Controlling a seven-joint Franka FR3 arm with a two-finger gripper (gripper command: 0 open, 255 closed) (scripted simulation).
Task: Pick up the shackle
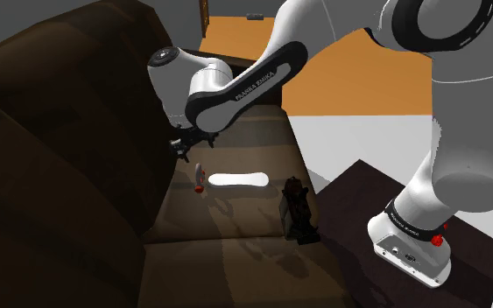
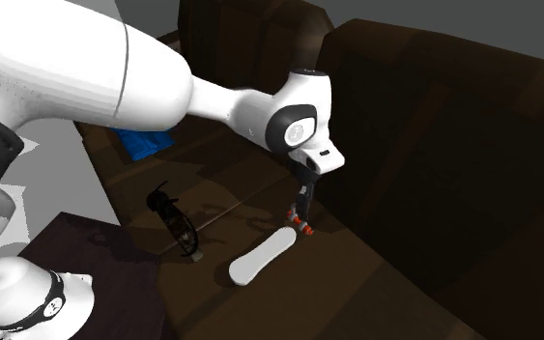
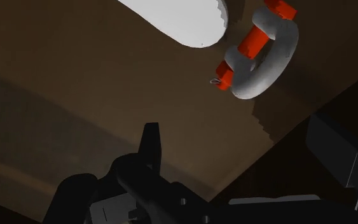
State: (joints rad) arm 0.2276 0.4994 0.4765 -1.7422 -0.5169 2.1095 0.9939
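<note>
The shackle [image 1: 200, 175] is a small grey bow with a red pin, lying on the brown sofa seat [image 1: 235, 219] close to the backrest. In the second exterior view the shackle [image 2: 301, 223] sits just beneath my black gripper [image 2: 303, 201]. My gripper [image 1: 182, 150] hangs a little above it, toward the backrest. In the wrist view the shackle [image 3: 266, 54] lies ahead of the gripper [image 3: 241, 149], beyond the fingertips and nearer the right finger [image 3: 333, 149]. The fingers stand apart with nothing between them.
A flat white oblong object [image 1: 236, 180] lies right beside the shackle, also seen as a white slab [image 2: 260, 256] [image 3: 180, 19]. A black upright object [image 1: 297, 213] [image 2: 175, 222] stands near the seat's front edge. A blue item [image 2: 144, 143] lies farther along. The sofa backrest [image 1: 69, 166] rises close by.
</note>
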